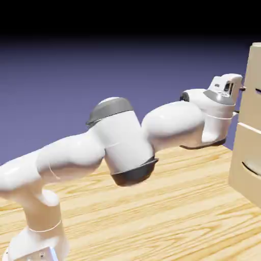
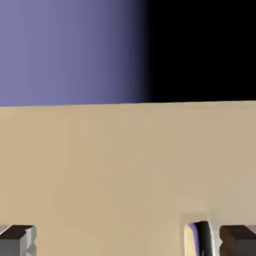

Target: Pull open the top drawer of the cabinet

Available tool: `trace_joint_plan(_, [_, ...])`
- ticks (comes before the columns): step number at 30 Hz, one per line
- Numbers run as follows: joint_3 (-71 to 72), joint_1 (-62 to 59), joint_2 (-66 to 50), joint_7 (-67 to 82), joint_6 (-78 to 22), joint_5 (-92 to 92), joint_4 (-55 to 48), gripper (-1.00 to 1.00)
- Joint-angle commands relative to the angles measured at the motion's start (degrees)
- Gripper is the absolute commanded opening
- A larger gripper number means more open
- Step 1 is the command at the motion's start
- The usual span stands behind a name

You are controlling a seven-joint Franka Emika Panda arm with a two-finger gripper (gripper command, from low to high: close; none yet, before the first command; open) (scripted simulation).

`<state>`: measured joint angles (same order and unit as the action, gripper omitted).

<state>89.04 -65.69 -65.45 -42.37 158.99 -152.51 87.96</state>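
Note:
The beige cabinet (image 1: 248,145) stands at the exterior view's right edge. Its top drawer (image 1: 252,104) looks flush with the front. My gripper (image 1: 237,100) is held level right in front of that drawer, and its two small dark fingertips (image 1: 239,89) almost touch the face. In the hand view the drawer front (image 2: 125,170) fills the lower half. The thin grey bar handle (image 2: 200,241) shows at the bottom, just inside the right fingertip (image 2: 238,241). The gripper (image 2: 127,242) is open, its jaws wide apart around the handle's line with nothing clamped.
The lower drawer (image 1: 245,171) with a curved dark handle sits below the top one. A wooden table (image 1: 168,214) carries the cabinet and the robot. The white arm (image 1: 122,137) stretches from the lower left across the table.

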Motion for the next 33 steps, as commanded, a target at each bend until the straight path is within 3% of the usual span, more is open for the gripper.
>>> trace_joint_plan(1, [0.81, -0.6, -0.89, 0.0, -0.14, -1.39, -0.67, 0.0])
trace_joint_plan(10, [-3.43, 10.83, -3.52, 6.93, 4.62, 3.0, -16.57, 0.0])
trace_joint_plan(11, [-3.43, 10.83, -3.52, 6.93, 4.62, 3.0, -16.57, -1.0])
trace_joint_plan(33, [11.81, -23.19, -0.51, -4.61, -7.17, -3.0, 27.02, -1.0])
